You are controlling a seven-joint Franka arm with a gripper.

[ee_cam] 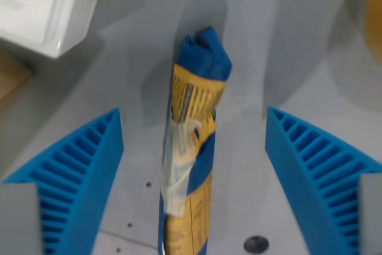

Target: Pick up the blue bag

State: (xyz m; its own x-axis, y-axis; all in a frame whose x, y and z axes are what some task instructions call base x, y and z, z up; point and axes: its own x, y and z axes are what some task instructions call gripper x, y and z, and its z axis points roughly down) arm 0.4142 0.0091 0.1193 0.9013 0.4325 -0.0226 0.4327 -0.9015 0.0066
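The blue bag [194,147] is a rolled blue and yellow packet with clear tape around its middle. It lies on the grey table, running from the bottom centre of the wrist view up to the middle. My gripper [194,153] is open. Its two blue ribbed fingers [77,177] stand on either side of the bag, one at the wrist view's left and one at the right, both apart from it. The bag sits midway between them.
A white power socket [48,4] lies at the top left. A wooden surface [12,76] shows at the left edge. A yellowish object [375,16] is at the top right edge. A dark hole [256,244] marks the table near the bottom.
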